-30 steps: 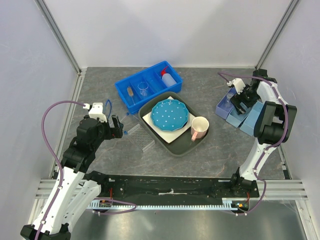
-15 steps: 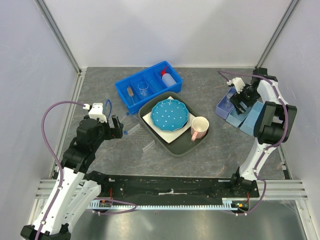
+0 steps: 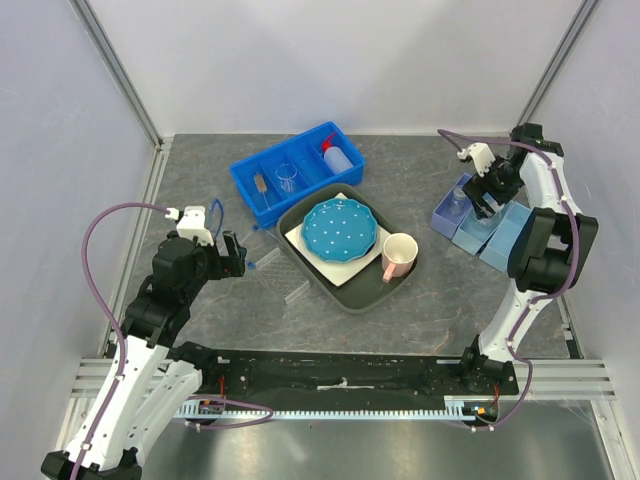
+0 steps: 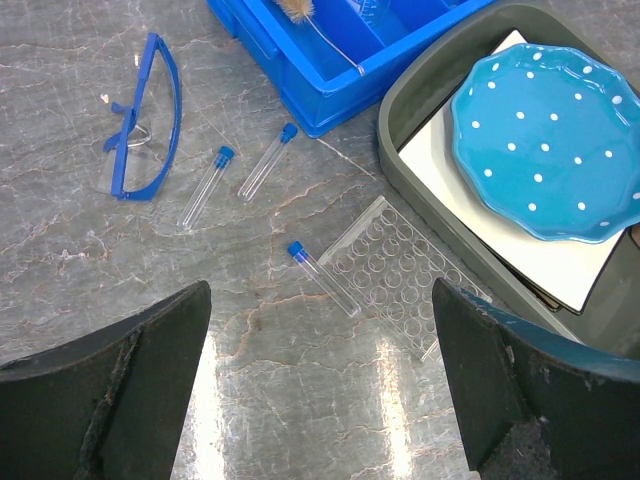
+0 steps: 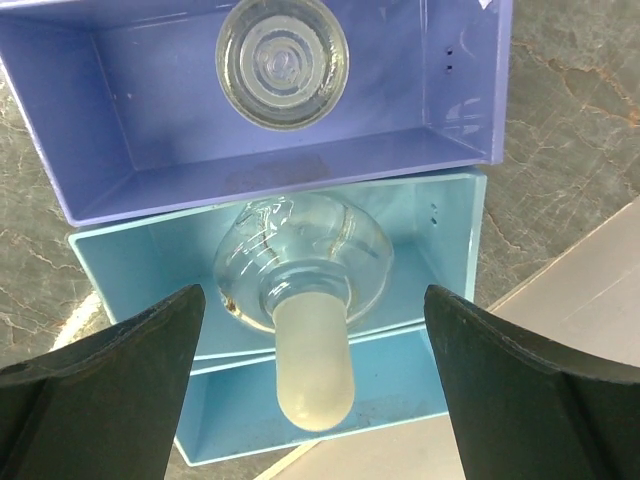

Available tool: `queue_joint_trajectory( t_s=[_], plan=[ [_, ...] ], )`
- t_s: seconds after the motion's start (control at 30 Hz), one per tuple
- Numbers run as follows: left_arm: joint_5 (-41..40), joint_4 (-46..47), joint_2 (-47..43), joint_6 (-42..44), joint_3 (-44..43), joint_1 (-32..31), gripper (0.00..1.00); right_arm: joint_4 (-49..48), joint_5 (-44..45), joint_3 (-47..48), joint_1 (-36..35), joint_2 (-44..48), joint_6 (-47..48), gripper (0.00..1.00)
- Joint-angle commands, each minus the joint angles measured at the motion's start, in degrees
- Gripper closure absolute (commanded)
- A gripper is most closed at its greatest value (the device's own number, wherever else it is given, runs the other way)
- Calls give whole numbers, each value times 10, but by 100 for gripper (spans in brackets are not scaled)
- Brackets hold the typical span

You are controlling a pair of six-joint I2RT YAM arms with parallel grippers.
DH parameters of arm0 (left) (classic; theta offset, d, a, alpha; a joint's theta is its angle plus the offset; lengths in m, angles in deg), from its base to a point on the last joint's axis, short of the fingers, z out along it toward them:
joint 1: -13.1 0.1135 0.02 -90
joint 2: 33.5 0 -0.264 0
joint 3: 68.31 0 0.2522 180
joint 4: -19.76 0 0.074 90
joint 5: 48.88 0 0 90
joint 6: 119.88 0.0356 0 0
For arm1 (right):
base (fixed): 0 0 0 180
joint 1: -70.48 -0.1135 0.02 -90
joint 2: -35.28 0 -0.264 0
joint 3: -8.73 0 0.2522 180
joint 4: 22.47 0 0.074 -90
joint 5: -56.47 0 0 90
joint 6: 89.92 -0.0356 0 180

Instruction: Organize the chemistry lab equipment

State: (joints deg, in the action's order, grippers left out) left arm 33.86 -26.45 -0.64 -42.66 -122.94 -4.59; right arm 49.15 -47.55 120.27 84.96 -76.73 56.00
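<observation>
My left gripper (image 4: 320,400) is open and empty above bare table, near three blue-capped vials (image 4: 322,278) and a clear rack (image 4: 400,290). Blue goggles (image 4: 150,120) lie to the far left. In the top view a blue bin (image 3: 245,165) holds the squeeze bottle with red nozzle (image 3: 338,155), a beaker (image 3: 287,177) and a brush (image 3: 262,186). My right gripper (image 5: 315,390) is open above a clear white-capped bottle (image 5: 305,290) standing in a light blue bin (image 5: 450,230), fingers apart from it. A clear beaker (image 5: 282,62) sits in the purple bin (image 5: 100,190).
A grey tray (image 3: 352,300) at the table's middle holds the blue dotted plate (image 3: 340,228) and the pink mug (image 3: 399,255). The small bins (image 3: 450,215) stand at the right side, near the cell wall. The tray's rim (image 4: 400,110) lies just right of the rack.
My right gripper has pulled back and up from the small bins. The left arm has not moved.
</observation>
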Motion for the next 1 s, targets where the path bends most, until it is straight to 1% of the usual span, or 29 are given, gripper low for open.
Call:
queue_joint_trajectory(
  t_s=[0.0, 0.13, 0.27, 0.37, 0.4, 0.43, 0.47, 0.5, 0.53, 0.57, 0.6, 0.63, 0.67, 0.7, 0.73, 0.77, 0.83, 0.9, 0.93, 0.97],
  plan=[
    [7, 25, -5, 21, 1, 2, 2, 20, -23, 43, -3, 40, -1, 2],
    [6, 25, -5, 21, 2, 2, 2, 30, -37, 58, -11, 57, -5, 2],
    [6, 25, -4, 21, 1, 2, 2, 32, -45, 62, -37, 86, -17, 2],
    [9, 26, -3, 21, 2, 2, 3, 30, -72, 50, -68, 122, -40, 2],
    [10, 27, -3, 22, 2, 2, 3, 21, -86, 31, -78, 148, -49, 2],
    [10, 27, -3, 23, 3, 3, 3, 12, -101, 15, -88, 164, -79, 2],
    [11, 27, -3, 22, 3, 2, 3, 0, -117, -5, -112, 203, -93, 2],
    [13, 28, -3, 23, 3, 3, 3, -39, -144, -54, -126, 225, -113, 2],
    [12, 29, -1, 22, 3, 2, 3, -64, -153, -80, -141, 251, -147, 2],
    [13, 30, -1, 22, 3, 2, 3, -95, -163, -109, -173, 303, -170, 2],
    [15, 31, 1, 22, 4, 2, 3, -167, -183, -168, -184, 328, -197, 2],
    [16, 32, 4, 22, 5, 2, 3, -209, -207, -198, -188, 353, -266, 2],
    [16, 32, 7, 22, 5, 3, 3, -252, -223, -227, -189, 398, -308, 2],
    [16, 34, 9, 23, 4, 2, 3, -337, -233, -281, -189, 416, -354, 2],
    [16, 35, 13, 22, 5, 2, 2, -369, -243, -304, -189, 431, -398, 2],
    [16, 36, 16, 21, 5, 2, 3, -390, -268, -322, -188, 445, -418, 2],
    [12, 37, 34, 23, 3, 5, 4, -392, -366, -347, -188, 443, -398, 2],
    [6, 32, 54, 25, -9, 20, 5, -393, -404, -371, -188, 449, -381, 2],
    [6, 28, 78, 27, -13, 29, 6, -395, -429, -380, -188, 452, -377, 2],
    [13, 28, 90, 27, -18, 52, 7, -395, -440, -388, -188, 456, -369, 2]
  ],
)
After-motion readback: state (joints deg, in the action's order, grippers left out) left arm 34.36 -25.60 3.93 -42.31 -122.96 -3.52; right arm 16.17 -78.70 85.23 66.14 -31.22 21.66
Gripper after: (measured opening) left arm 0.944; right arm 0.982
